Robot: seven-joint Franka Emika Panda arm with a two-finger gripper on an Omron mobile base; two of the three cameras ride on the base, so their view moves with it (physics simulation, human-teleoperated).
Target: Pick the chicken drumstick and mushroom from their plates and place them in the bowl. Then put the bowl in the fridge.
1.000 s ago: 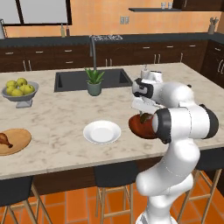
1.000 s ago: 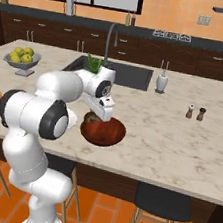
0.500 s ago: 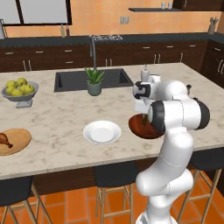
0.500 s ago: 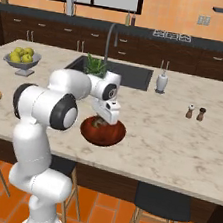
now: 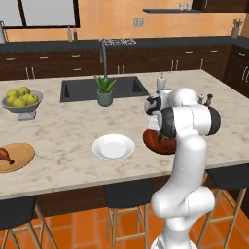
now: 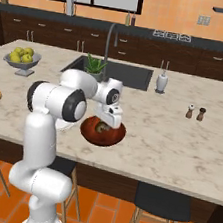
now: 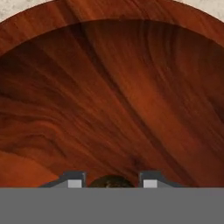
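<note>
Lowered since a second ago, our gripper (image 7: pixel 112 183) stays clamped on the mushroom (image 7: pixel 112 182) just inside the bowl (image 6: pixel 103 131) at the counter's (image 6: pixel 179 144) front edge, the drumstick (image 5: pixel 5 155) far left on its wooden plate (image 5: pixel 22 158).

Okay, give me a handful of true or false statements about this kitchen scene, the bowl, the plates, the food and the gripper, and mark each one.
1. The gripper is right over the bowl, with the mushroom between its fingertips. True.
2. The chicken drumstick already lies in the bowl. False: it is on the wooden plate at the counter's left end.
3. The white plate has no food on it. True.
4. The bowl sits inside the sink. False: it stands on the counter, near the front edge.
5. The yellow-green fruits are in a grey pedestal bowl. True.
</note>
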